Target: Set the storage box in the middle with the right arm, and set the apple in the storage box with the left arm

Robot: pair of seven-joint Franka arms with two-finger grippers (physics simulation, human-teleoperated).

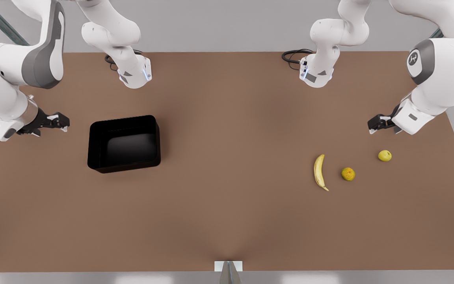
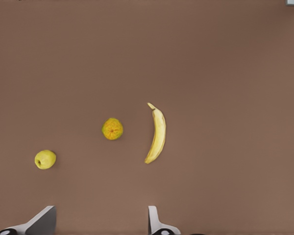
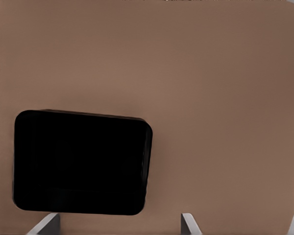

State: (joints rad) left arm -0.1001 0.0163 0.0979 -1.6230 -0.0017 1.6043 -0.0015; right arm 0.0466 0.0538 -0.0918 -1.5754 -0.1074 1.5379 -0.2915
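The storage box (image 1: 123,143), a glossy black tub, rests on the brown table at the front view's left; it is dark and wide in the right wrist view (image 3: 81,162). My right gripper (image 1: 59,121) hovers open just off the box's outer side, its fingertips (image 3: 48,225) spread. The apple (image 1: 384,156), small and yellow-green, lies at the front view's right and appears in the left wrist view (image 2: 45,159). My left gripper (image 1: 374,125) hangs open a little behind the apple, fingertips (image 2: 154,220) apart, holding nothing.
A banana (image 1: 319,172) and a mottled orange-yellow fruit (image 1: 348,174) lie beside the apple toward the table's middle. Bare brown tabletop (image 1: 231,157) stretches between the box and the fruits. A small white-and-grey fixture (image 1: 228,270) sits at the near edge.
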